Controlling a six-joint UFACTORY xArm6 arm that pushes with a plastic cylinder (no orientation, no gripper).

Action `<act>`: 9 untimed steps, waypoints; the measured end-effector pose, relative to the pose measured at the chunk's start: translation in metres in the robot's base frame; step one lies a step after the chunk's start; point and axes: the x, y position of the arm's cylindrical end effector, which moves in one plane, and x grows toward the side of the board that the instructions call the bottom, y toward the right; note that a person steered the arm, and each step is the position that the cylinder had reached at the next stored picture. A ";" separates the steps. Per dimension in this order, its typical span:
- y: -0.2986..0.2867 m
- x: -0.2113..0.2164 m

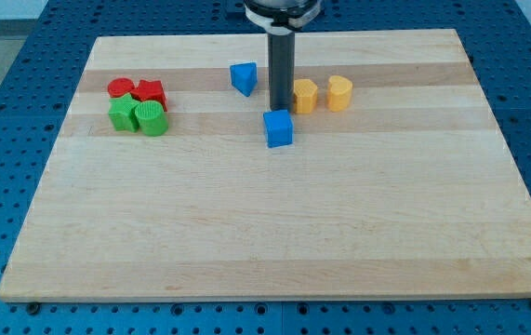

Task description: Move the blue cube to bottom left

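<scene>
Currently my tip is set just behind the blue cube, near the board's centre top; no pincer is fitted, so nothing is held. A push toward the view's bottom left is judged to be needed next

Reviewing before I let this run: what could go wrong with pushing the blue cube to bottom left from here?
1. My tip sits just above the blue cube, toward the view's top. A push from there would likely send it straight down, not left.
2. The contact looks off-centre, so the cube may rotate and slip off.
3. Repositioning to the cube's right could nudge the yellow blocks, which lie close to the rod.
</scene>
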 end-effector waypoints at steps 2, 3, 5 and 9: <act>-0.031 0.085; -0.021 0.086; -0.013 0.113; -0.061 0.157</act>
